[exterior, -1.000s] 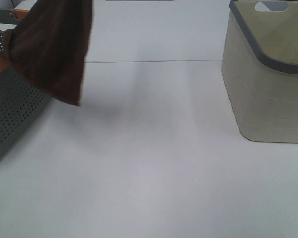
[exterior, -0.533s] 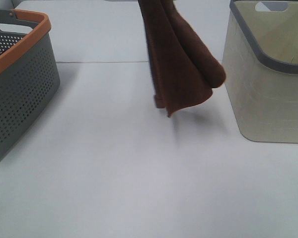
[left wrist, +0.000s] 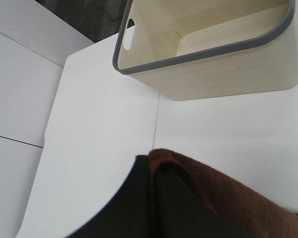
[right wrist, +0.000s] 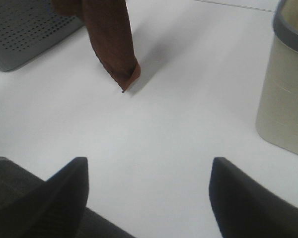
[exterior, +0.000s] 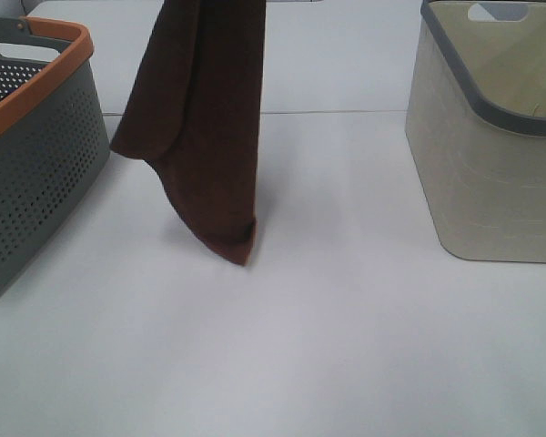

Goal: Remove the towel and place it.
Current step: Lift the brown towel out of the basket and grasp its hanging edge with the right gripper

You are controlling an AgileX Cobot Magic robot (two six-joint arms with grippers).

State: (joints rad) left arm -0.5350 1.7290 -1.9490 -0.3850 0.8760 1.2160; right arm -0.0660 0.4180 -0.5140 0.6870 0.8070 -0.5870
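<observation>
The dark maroon-brown towel (exterior: 209,137) hangs in long folds over the middle-left of the white table, its top running out of the exterior view. Its lowest corner sits just above the tabletop; I cannot tell whether it touches. In the left wrist view my left gripper (left wrist: 151,171) is shut on the towel (left wrist: 228,193), with cloth bunched against the black fingers. My right gripper (right wrist: 149,163) stands open and empty well above the table, nearer the front edge than the towel (right wrist: 114,44). Neither gripper shows in the exterior view.
A grey perforated basket with an orange rim (exterior: 36,164) stands at the left edge. A beige basket with a grey rim (exterior: 491,155) stands at the right, empty inside as seen from the left wrist (left wrist: 213,54). A table seam runs across behind the towel.
The towel swung from over the grey basket to the right near the beige basket, then back left toward the middle, hanging lower now. The right gripper stays open.
</observation>
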